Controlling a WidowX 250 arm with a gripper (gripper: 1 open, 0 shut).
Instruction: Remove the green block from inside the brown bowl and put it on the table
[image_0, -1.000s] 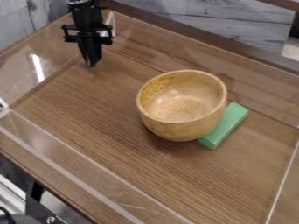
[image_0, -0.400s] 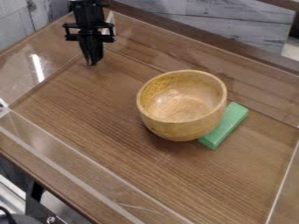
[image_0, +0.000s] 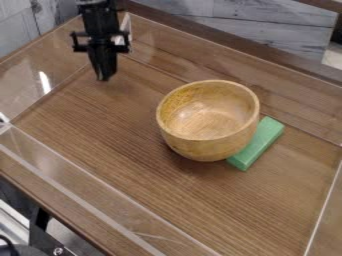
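Observation:
The brown bowl (image_0: 209, 120) stands right of the table's middle, and its inside shows only bare wood. The green block (image_0: 258, 144) lies flat on the table (image_0: 107, 150) against the bowl's right side, partly hidden behind the bowl's wall. My black gripper (image_0: 103, 72) hangs at the far left, pointing steeply down, well away from bowl and block. Its fingers are together and hold nothing.
Clear glossy plastic walls (image_0: 27, 75) run along the table's edges, and the gripper is close to the left one. Bare wood lies between the gripper and the bowl. A grey surface (image_0: 254, 25) sits beyond the far wall.
The gripper has drifted slightly down in the picture, toward the camera. Bowl and block have not moved.

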